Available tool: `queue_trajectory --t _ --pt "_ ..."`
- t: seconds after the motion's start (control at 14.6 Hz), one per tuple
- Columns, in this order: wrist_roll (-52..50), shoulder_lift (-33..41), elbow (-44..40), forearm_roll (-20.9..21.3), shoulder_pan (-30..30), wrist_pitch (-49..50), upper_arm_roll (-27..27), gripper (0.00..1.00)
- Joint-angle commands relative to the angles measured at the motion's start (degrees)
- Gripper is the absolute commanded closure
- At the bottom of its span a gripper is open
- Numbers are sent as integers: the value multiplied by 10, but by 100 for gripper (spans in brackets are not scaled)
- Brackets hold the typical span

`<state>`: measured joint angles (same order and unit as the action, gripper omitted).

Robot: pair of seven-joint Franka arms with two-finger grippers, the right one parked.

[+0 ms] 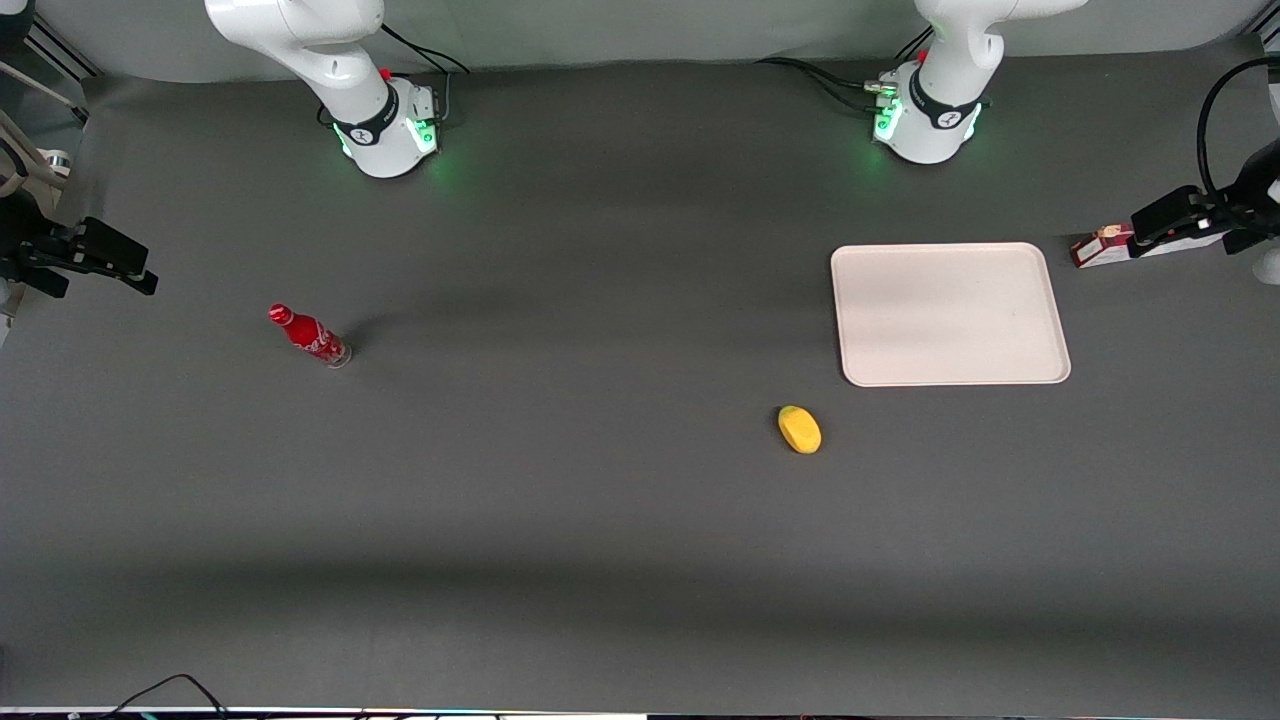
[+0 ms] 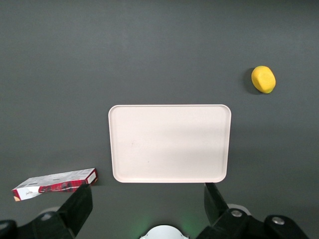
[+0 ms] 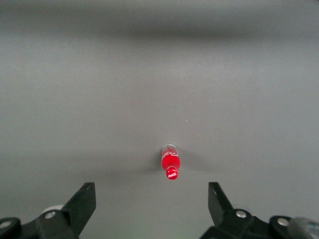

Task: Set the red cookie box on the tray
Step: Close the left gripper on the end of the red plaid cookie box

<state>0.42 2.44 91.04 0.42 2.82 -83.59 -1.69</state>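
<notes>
Gripper (image 2: 145, 206) high above table, fingers spread wide, holding nothing. Red cookie box (image 2: 55, 183) lies flat just beside tray (image 2: 169, 143), not touching.

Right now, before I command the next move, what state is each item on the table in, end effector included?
Long slim red cardboard cookie box: lying flat on the table beside the tray, not gripped.
Large pale cream-pink rectangular tray: flat, nothing on it.
Left arm's end effector: open, holding nothing, raised above the table.
Red bottle: upright, toward the parked arm's end.
Yellow rounded object: resting on the table, nearer the front camera than the tray.
</notes>
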Motion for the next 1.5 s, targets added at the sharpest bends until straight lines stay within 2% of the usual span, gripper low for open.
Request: queue_trajectory --t 0.0,0.27,0.48,0.62,0.89,1.16,1.44 --pt "-3 -4 -15 -13 1 17 1 0" --pt "39 -8 -10 -18 4 8 5 0" --pt "118 -25 -5 -25 8 4 52 0" --pt "225 -30 16 -13 19 -11 81 0" --pt "549 -25 74 35 36 -26 143 0" --pt "750 34 221 89 37 -103 204 0" --pt "828 132 414 153 44 -249 280 0"
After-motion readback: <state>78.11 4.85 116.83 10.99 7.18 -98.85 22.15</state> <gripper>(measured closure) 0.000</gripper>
